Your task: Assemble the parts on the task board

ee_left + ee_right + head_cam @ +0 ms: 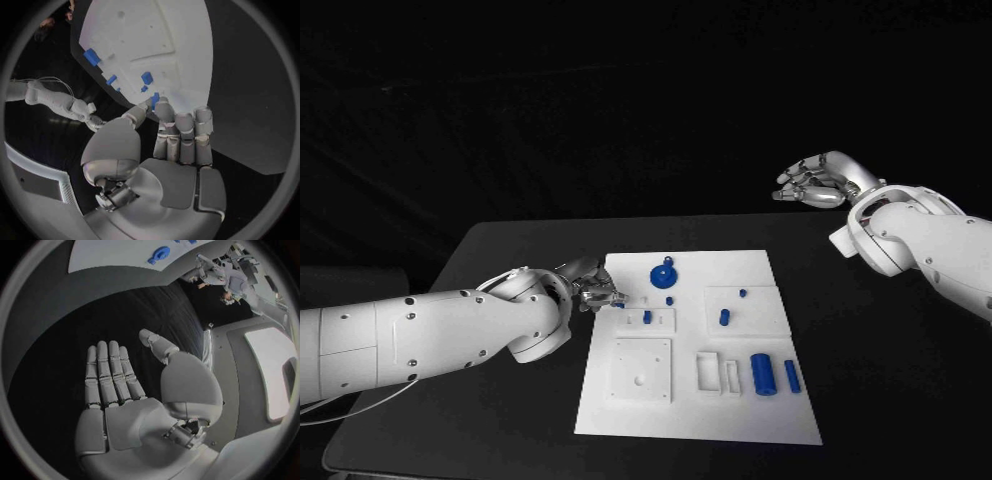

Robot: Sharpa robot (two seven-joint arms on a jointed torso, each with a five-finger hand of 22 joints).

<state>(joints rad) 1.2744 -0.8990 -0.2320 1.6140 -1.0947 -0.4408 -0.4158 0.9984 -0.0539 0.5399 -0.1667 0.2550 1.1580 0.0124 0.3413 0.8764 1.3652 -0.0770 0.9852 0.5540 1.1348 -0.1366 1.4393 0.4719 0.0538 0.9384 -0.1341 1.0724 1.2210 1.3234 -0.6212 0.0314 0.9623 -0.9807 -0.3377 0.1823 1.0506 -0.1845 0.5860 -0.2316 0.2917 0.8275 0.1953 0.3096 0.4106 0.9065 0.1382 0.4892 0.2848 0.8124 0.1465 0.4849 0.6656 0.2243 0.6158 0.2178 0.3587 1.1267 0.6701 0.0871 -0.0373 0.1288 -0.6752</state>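
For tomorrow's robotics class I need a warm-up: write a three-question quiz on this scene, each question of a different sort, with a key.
1. True or false: the right hand rests on the task board.
2. Which hand is at the task board's edge, holding a small blue part? A) left hand B) right hand C) neither
3. Fill in: the round blue part lies near the board's ___ edge, far or near as seen from the robot.

Key: 1 false, it is raised off to the side, open; 2 A; 3 far.
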